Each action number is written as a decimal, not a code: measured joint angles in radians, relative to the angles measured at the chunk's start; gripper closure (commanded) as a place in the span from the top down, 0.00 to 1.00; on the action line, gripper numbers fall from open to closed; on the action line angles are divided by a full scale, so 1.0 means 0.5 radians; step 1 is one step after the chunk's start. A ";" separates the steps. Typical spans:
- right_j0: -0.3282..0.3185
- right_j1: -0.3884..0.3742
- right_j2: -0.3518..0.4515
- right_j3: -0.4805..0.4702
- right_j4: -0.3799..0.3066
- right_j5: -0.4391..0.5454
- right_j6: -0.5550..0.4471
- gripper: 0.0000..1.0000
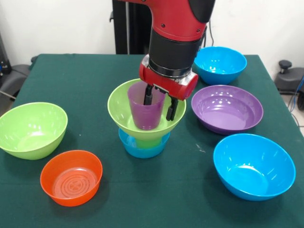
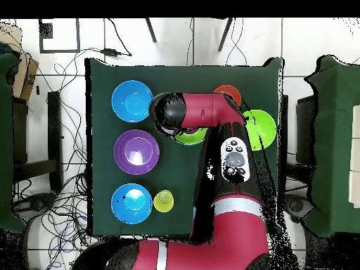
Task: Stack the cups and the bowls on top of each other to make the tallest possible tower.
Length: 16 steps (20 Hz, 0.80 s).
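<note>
The tower stands mid-table: a small blue bowl (image 1: 142, 148) at the bottom, a green cup (image 1: 148, 141) in it, a lime green bowl (image 1: 122, 105) on that, and a purple cup (image 1: 144, 114) upright inside the green bowl. My gripper (image 1: 159, 111) is open and straddles the purple cup's right wall, with one finger inside the cup and one outside. In the overhead view the arm (image 2: 200, 112) hides the gripper and most of the tower's green bowl (image 2: 190, 138). A yellow cup (image 2: 164, 201) stands alone next to a blue bowl (image 2: 131, 202).
Loose bowls ring the tower: a lime green bowl (image 1: 32, 129) and a small orange bowl (image 1: 71, 177) at the left, a wide purple bowl (image 1: 227, 108) and a blue bowl (image 1: 254, 166) at the right, and another blue bowl (image 1: 220, 64) behind.
</note>
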<state>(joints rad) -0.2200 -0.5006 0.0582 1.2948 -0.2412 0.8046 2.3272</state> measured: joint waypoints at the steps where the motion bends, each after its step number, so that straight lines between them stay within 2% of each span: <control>1: 0.000 0.000 0.000 0.000 0.000 0.000 0.000 1.00; 16: 0.000 -0.009 0.003 0.000 0.027 0.000 0.000 1.00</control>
<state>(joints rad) -0.2203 -0.5050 0.0595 1.2950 -0.2279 0.8046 2.3272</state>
